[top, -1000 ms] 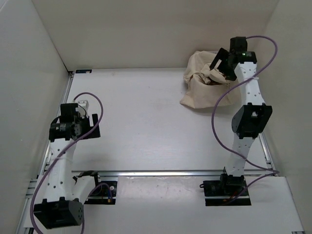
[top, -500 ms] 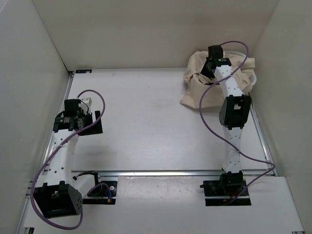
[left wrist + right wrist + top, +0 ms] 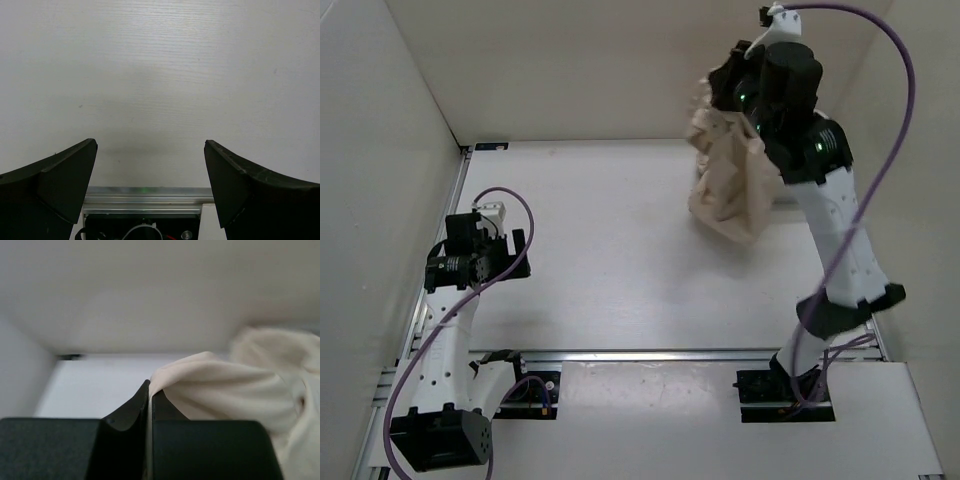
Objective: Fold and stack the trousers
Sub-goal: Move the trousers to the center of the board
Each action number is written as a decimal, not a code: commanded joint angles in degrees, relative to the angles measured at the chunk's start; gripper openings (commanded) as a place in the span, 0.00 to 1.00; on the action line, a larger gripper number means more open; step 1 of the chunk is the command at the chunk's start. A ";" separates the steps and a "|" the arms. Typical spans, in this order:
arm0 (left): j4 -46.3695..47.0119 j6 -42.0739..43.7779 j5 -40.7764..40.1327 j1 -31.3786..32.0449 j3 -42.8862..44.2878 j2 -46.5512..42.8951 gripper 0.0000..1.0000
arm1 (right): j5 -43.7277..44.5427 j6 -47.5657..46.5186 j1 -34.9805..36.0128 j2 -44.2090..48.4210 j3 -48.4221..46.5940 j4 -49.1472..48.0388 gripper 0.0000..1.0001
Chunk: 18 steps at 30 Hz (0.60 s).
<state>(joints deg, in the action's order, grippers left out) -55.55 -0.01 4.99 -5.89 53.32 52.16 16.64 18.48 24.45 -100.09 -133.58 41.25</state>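
right gripper: jaws pressed together on a fold of the trousers, which hang bunched from it over the far right of the table, close to the back wall. the lower edge of the cloth sits low over the table; contact cannot be confirmed. left gripper: jaws spread wide with nothing between them, poised over the table at the near left, well apart from the trousers

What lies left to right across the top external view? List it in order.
left gripper, open → bare table → trousers, hanging bunched → right arm's elbow. The right gripper, shut on the trousers, overlaps them and is left out.
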 commanded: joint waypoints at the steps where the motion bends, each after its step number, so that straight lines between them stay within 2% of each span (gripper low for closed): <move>1: 0.53 0.01 -0.86 -0.35 3.63 -0.75 1.00 | 0.23 -3.45 14.98 9.81 -2.68 -10.81 0.00; 2: 0.53 0.01 -1.73 -0.35 4.85 -0.05 1.00 | 0.23 -2.06 21.89 11.22 -0.65 -13.72 0.00; 3: 0.53 0.01 -1.74 -0.35 5.47 -0.04 1.00 | -0.38 -0.83 24.39 13.06 1.11 -17.92 0.00; 5: 0.53 0.01 -2.27 -0.35 6.88 -0.04 1.00 | -0.91 5.29 28.62 14.13 5.75 -19.89 0.00; 9: 0.53 0.01 -4.63 -0.35 12.32 1.19 1.00 | 3.98 14.90 31.53 17.55 16.29 -23.24 0.00; 10: 0.53 0.01 -4.64 -0.35 13.20 2.06 1.00 | 8.01 18.05 31.54 18.17 17.90 -20.37 0.00; 11: 0.53 0.01 -4.64 -0.35 13.91 2.76 1.00 | 12.75 26.26 31.02 19.05 19.65 -17.03 0.00; 12: 0.53 0.01 -4.64 -0.35 14.61 4.16 1.00 | 17.50 30.69 30.40 21.06 21.93 -13.34 0.00; 14: 1.14 0.01 -4.64 -0.35 15.76 5.75 1.00 | 27.15 38.00 27.51 23.88 31.50 -1.57 0.00; 15: 1.15 0.01 -5.16 -0.35 15.76 7.41 1.00 | 29.04 46.04 26.28 26.94 35.10 3.08 0.06; 16: 1.15 0.01 -5.17 -0.35 16.63 8.56 1.00 | 30.10 48.64 23.13 28.53 43.32 11.31 0.18; 17: 1.15 0.01 -5.17 -0.35 16.64 9.61 1.00 | 30.11 51.71 21.01 30.29 47.75 15.48 0.35; 18: 1.15 0.01 -5.17 -0.35 17.25 11.63 1.00 | 29.24 54.27 18.82 34.31 52.41 18.05 0.70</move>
<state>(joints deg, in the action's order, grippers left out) -54.72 0.01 0.80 -5.89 68.69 60.36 35.16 56.55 48.58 -73.36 -89.56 40.51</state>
